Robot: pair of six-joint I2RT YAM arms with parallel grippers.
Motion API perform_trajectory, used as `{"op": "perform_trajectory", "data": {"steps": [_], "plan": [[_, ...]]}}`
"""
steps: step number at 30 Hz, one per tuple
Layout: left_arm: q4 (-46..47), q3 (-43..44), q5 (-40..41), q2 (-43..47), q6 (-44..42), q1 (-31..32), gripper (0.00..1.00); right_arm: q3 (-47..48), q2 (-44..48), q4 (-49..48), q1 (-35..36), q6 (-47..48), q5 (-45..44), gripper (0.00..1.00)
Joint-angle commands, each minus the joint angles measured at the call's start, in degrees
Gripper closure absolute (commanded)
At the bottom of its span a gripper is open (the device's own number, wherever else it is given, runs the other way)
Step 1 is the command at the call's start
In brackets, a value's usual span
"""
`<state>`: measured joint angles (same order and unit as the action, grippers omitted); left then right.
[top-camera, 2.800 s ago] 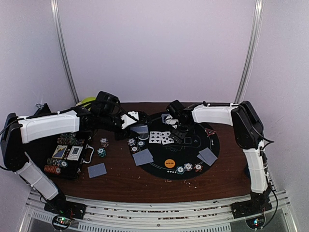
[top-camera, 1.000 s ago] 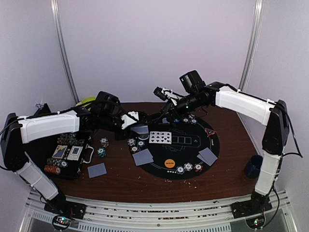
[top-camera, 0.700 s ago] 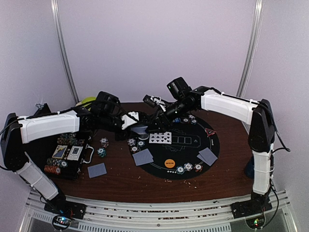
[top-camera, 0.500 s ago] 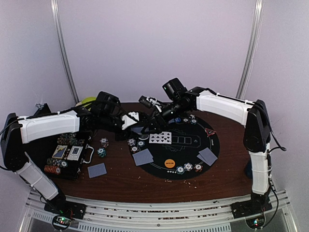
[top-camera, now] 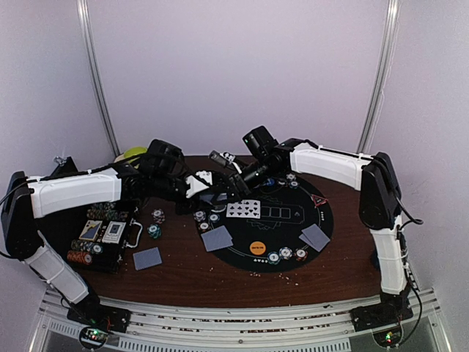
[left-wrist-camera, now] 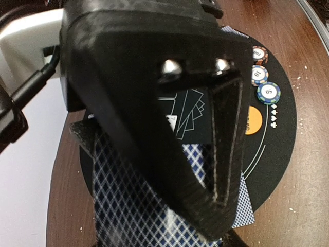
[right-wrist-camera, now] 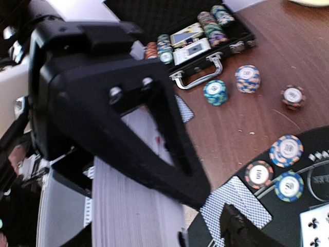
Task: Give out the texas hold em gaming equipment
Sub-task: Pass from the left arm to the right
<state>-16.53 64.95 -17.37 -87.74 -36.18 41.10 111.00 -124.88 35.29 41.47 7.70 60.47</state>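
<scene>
Brown table, black mat: we saw right gripper swung across from mat's far side to deck pinched in left gripper; right jaws apart, narrowing, nothing gripped yet. Next card draw looked imminent.

Small white spade and club signs are printed on the black mat, just beside the orange disc. A white card on the mat shows black club pips. Some marks on the chips can be read, but the mat's white lettering is too blurred to read
</scene>
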Motion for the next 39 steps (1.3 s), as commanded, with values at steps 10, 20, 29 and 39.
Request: {"op": "perform_trajectory", "data": {"steps": [10,20,29,39], "plan": [[2.03,-0.35,0.07,-0.1,-0.82,0.56,0.92,-0.52,-1.42,-7.78,-1.95,-8.97,12.36,0.46],[2.22,-0.44,0.46,-0.4,-0.91,0.59,0.92,-1.01,-2.2,-8.79,-2.54,-10.08,13.8,0.85],[3.05,-0.93,2.55,-0.58,-1.04,0.57,0.53,-1.95,-0.56,-9.83,-2.54,-11.37,16.05,1.0],[4.94,-1.62,6.26,-1.11,-0.88,0.57,0.02,-4.88,2.78,-12.6,-2.56,-13.41,14.93,1.0]]}}
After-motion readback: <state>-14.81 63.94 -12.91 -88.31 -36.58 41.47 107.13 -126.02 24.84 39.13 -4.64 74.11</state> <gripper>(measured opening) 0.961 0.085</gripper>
